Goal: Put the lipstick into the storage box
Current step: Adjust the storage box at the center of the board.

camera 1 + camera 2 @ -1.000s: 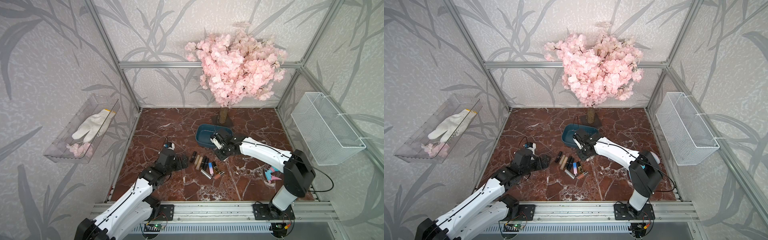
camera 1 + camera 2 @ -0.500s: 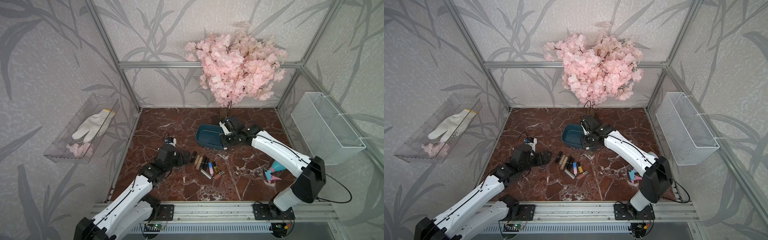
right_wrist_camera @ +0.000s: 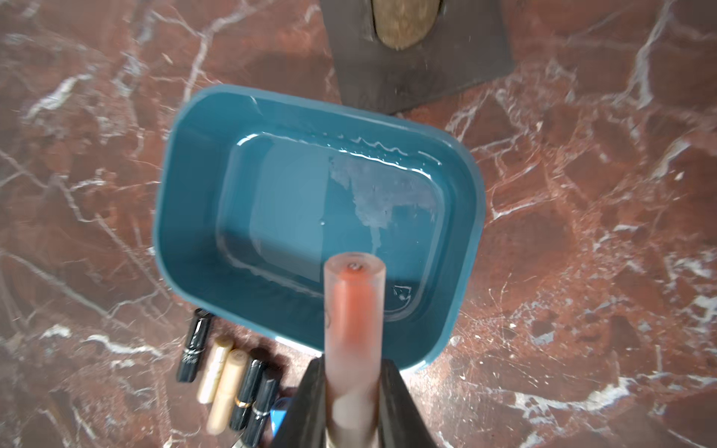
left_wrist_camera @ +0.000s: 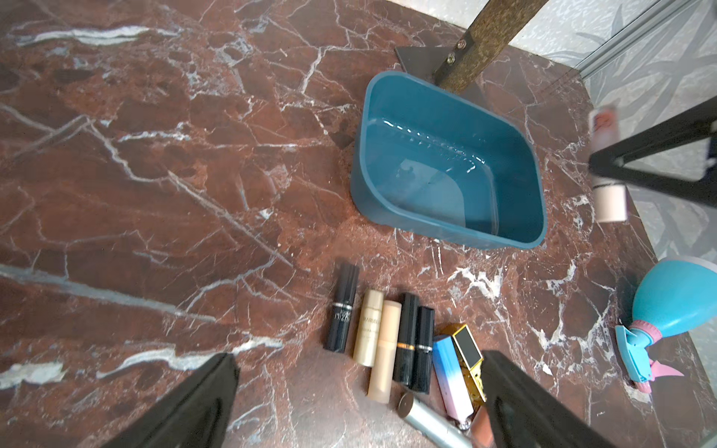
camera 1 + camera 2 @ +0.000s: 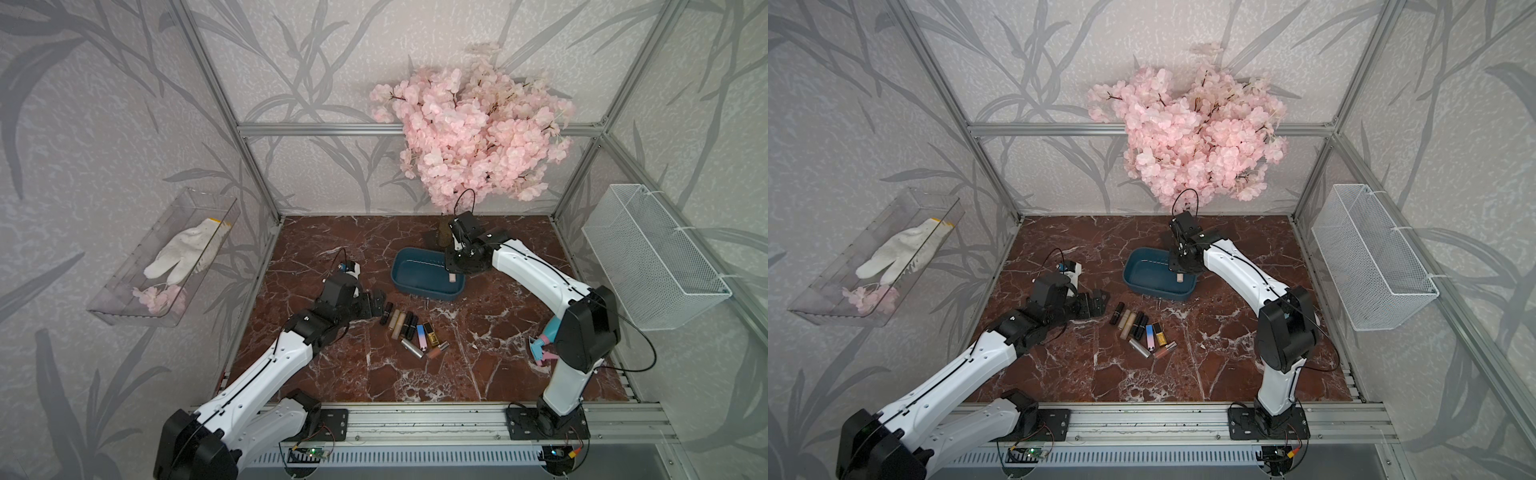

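Note:
The storage box [image 5: 415,286] [image 5: 1144,284] [image 4: 446,163] [image 3: 310,217] is a dark teal tub on the red marble table, and its floor is bare. My right gripper [image 3: 351,372] [image 5: 455,266] is shut on a frosted lipstick [image 3: 355,310] [image 5: 452,277] [image 5: 1180,277] [image 4: 609,201] with a coral core. The lipstick hangs upright over the box's right end. Several more lipsticks [image 5: 409,328] [image 4: 392,341] lie in a row in front of the box. My left gripper [image 4: 359,360] [image 5: 372,301] stands open just left of that row, holding nothing.
A pink blossom tree on a dark base [image 5: 442,237] stands right behind the box. A teal spray bottle [image 5: 544,340] [image 4: 675,306] lies by the right arm's base. A white wire basket [image 5: 652,257] hangs on the right wall, a clear bin [image 5: 166,262] with a glove on the left.
My right gripper has carried the lipstick from the box's front edge back and right, over its right end. The left gripper has risen slightly and moved back.

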Controlling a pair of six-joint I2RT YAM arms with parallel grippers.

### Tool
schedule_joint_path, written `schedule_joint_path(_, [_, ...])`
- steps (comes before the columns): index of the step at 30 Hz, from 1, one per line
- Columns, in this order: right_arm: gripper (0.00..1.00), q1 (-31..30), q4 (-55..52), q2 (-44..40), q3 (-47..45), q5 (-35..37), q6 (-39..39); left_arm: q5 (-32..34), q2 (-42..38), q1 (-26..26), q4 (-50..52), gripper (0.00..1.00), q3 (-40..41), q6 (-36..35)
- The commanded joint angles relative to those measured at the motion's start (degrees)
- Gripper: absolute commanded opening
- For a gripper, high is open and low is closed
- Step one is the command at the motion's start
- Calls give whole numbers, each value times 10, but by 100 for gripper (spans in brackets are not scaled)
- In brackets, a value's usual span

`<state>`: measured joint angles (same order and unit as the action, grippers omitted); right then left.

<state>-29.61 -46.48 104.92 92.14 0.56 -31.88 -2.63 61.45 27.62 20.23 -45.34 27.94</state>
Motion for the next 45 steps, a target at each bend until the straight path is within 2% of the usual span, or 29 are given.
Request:
schedule_joint_path(1, [21, 8, 15, 18, 22, -6, -13, 2, 70, -3, 19, 100, -76, -36])
schedule_joint_path(7, [20, 15, 15, 79, 49, -10, -20, 11, 152, -3, 0, 100, -138, -46])
schedule_joint_path(13, [19, 18, 18, 130, 65, -2, -21, -29, 243, -3, 30, 100, -233, -61])
schedule_joint_path(18, [19, 19, 11, 143, 57, 3, -19, -40, 241, -2, 28, 100, -216, -54])
schedule_joint_path(25, [19, 18, 15, 112, -16, 2, -17, -31, 204, -4, 17, 100, -163, -52])
schedule_joint_path(34, [19, 24, -15, 1, -158, 48, 6, -34, 181, -3, 12, 100, -135, -48])
schedule_joint_path(37, [19, 43, -32, -38, -202, 70, 18, -37, 178, -3, 8, 100, -130, -45])
schedule_joint_path(40, [19, 83, -21, -68, -235, 63, 29, -41, 177, -3, 6, 100, -125, -42])
schedule_joint_path(45, [19, 108, -12, -59, -217, 55, 40, -45, 178, -3, 4, 100, -122, -38])
